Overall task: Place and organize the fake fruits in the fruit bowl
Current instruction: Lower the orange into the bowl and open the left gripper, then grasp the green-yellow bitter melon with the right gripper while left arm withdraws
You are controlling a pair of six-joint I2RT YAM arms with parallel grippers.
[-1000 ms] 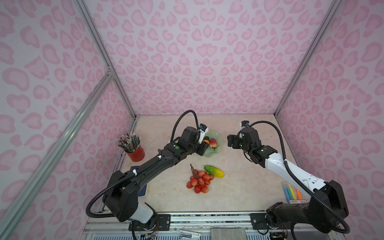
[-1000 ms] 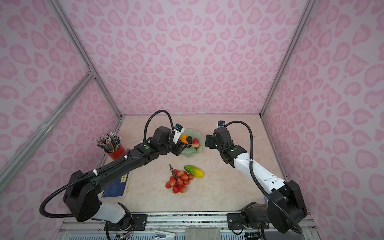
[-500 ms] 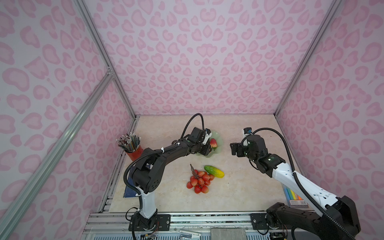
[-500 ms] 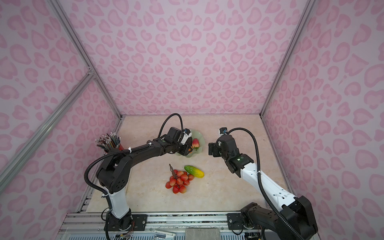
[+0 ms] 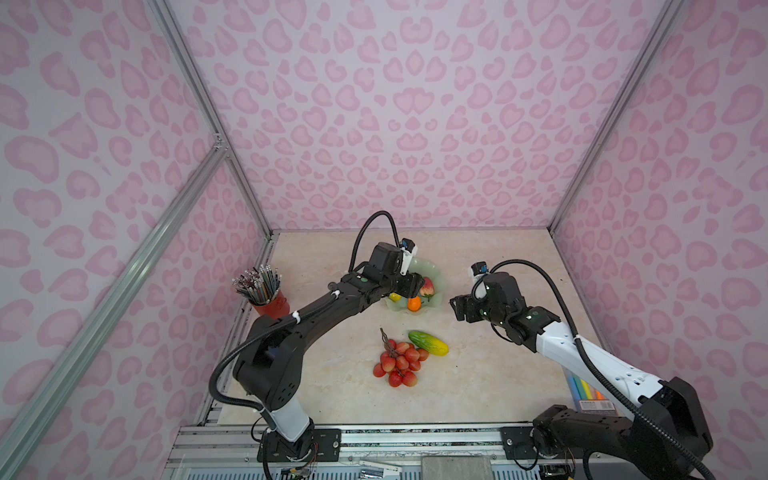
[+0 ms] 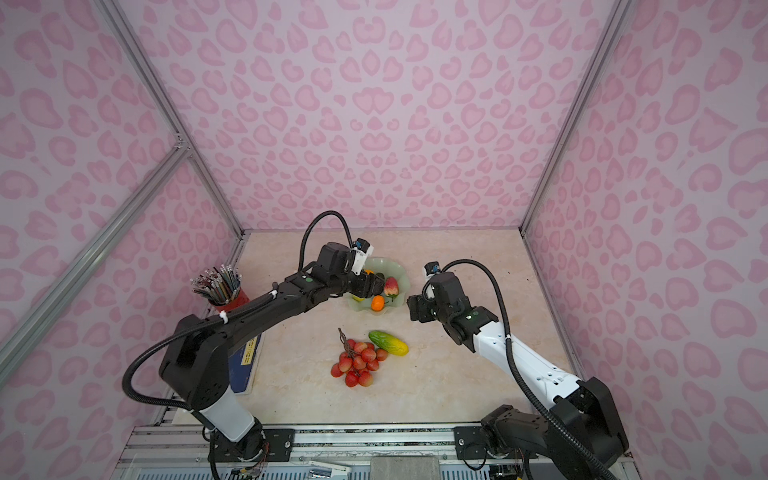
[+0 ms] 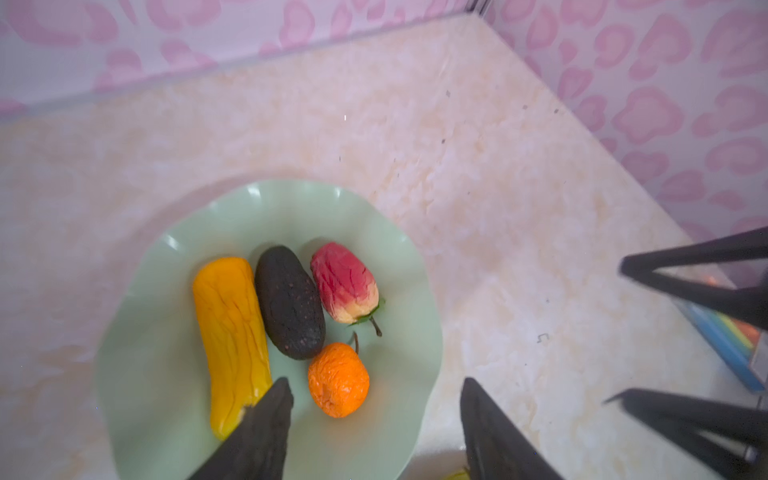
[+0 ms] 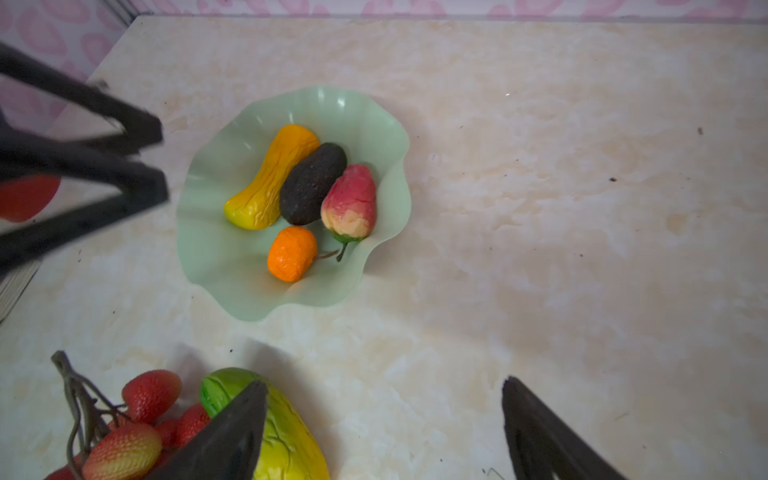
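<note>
Pincers first. My left pincer [image 7: 374, 384] stands open, the two jaws well apart and nothing between them. It hangs over the near edge of the fruit bowl [image 8: 224, 257]. My right pincer [image 8: 382, 382] is also wide open and holds nothing; it hovers above the bench [image 5: 478, 374], to the right of the bowl and apart from it.

Four pieces lie in the bowl. The yellow-orange gourd [image 8: 270, 178] touches the dark avocado [image 8: 311, 183], the strawberry [image 8: 351, 199] lies on the avocado's other side, and the small orange [image 8: 291, 253] is just beside the strawberry's stem.

Two pieces lie on the bench, nearer to the robot than the bowl: the red berry bunch [image 5: 397, 359] and, just beside it, the green-yellow oblong [image 5: 428, 343].

A red cup of pencils [image 5: 266, 297] stands at the left edge, and a pack of markers [image 5: 586, 388] lies at the right edge.
</note>
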